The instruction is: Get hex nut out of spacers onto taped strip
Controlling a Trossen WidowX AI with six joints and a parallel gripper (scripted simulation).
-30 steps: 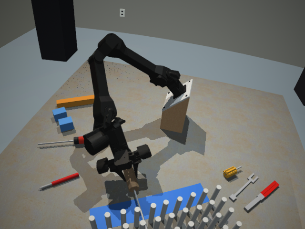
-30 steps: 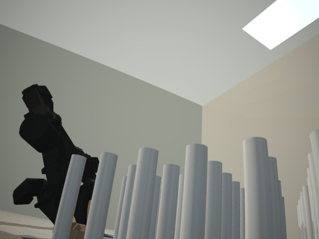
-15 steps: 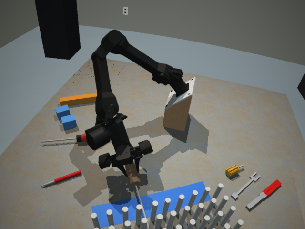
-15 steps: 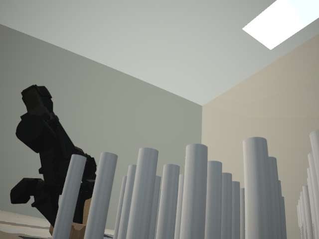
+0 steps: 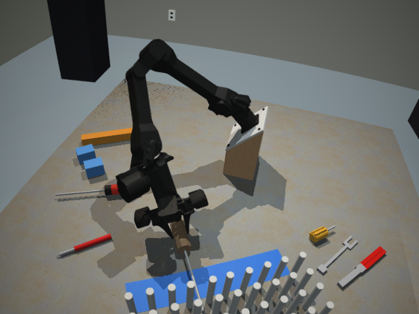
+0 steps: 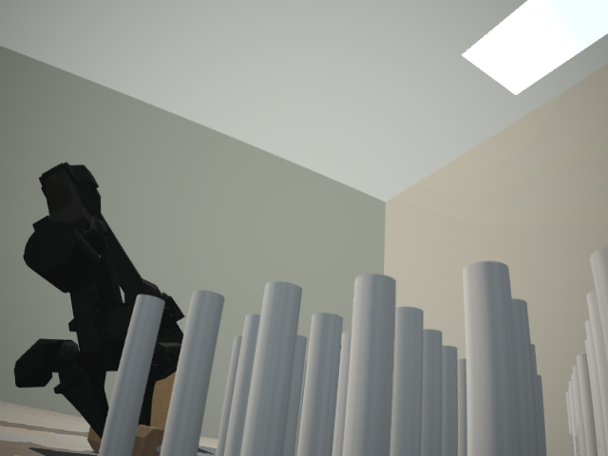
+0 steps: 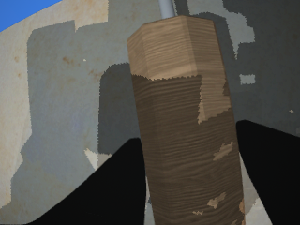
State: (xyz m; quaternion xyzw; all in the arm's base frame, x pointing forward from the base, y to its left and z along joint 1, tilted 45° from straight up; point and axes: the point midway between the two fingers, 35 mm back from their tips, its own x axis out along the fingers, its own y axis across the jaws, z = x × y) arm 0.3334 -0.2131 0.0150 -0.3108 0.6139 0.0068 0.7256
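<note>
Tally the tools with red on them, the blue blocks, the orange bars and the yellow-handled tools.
Tools with red: 3
Blue blocks: 2
Orange bars: 1
Yellow-handled tools: 1
Total: 7
</note>
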